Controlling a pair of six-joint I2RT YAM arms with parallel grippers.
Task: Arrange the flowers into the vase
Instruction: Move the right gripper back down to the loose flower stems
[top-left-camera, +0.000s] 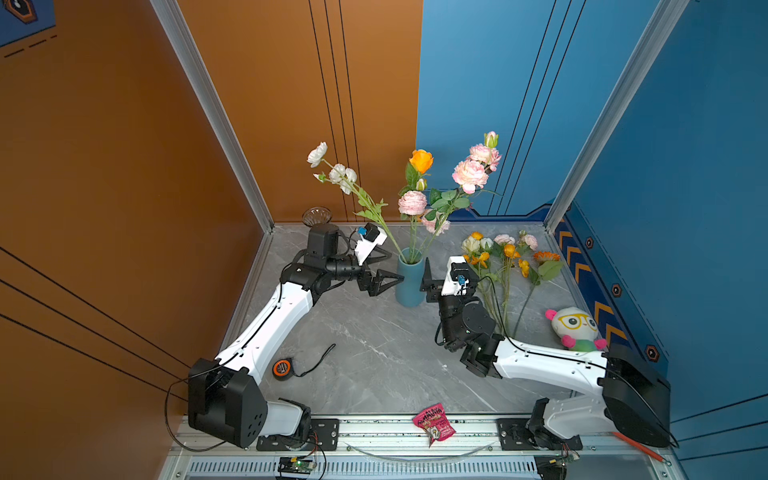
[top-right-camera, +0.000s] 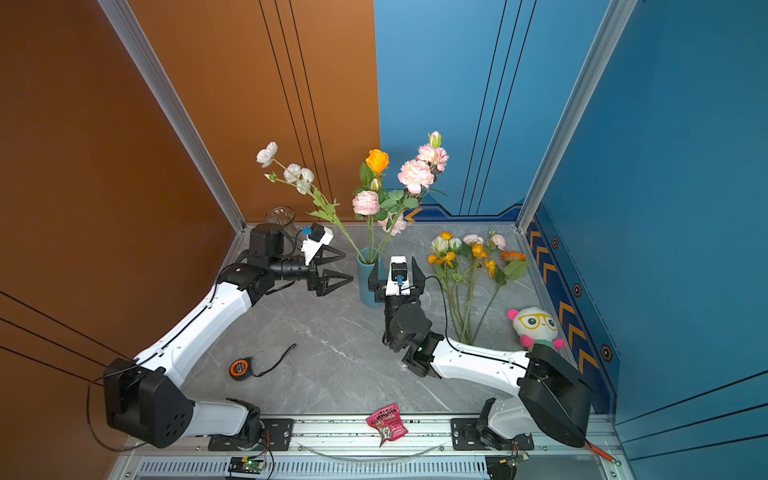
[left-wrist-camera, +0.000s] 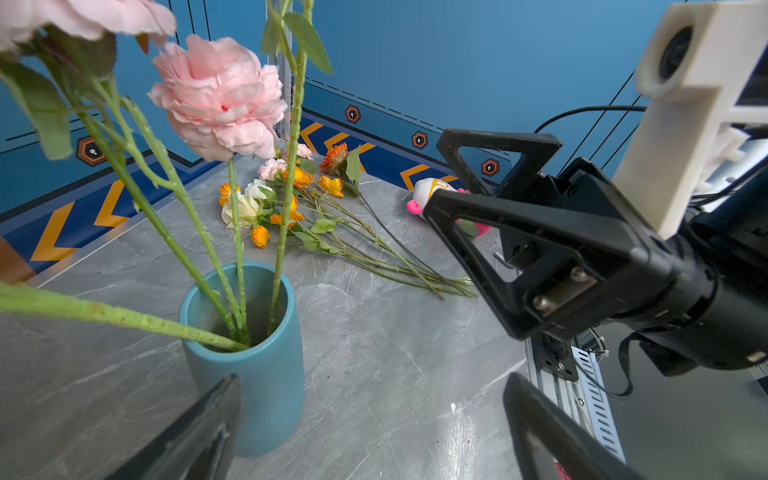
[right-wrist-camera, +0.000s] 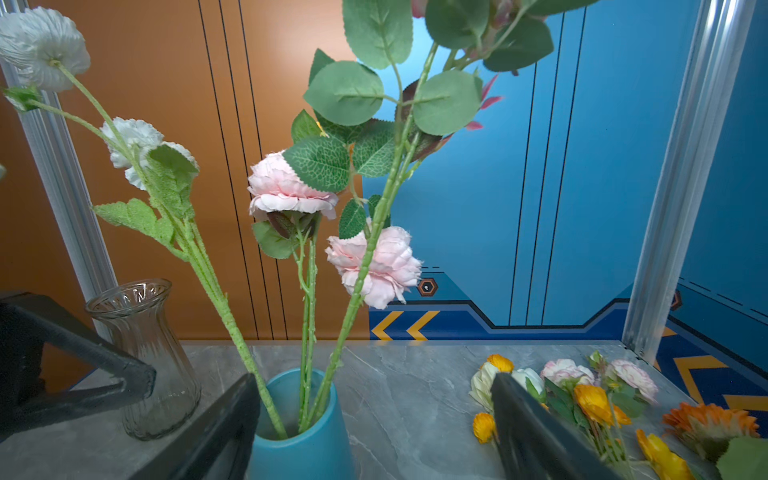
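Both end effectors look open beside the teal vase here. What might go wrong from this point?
1. The teal vase looks top-heavy with tall leaning flowers; the left end effector and right end effector flank it closely, so a nudge might tip it.
2. The loose flowers lie with stems crossed; a grasp may lift several.
3. The glass vase stands right behind the left arm and could be knocked.

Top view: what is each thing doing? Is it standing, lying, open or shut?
blue vase: upright, holding stems.
tall flowers: standing, stems in the blue vase.
loose flowers: lying on the table.
glass vase: upright, empty.
left gripper: open, empty.
right gripper: open, empty.
snack packet: lying on the front rail.
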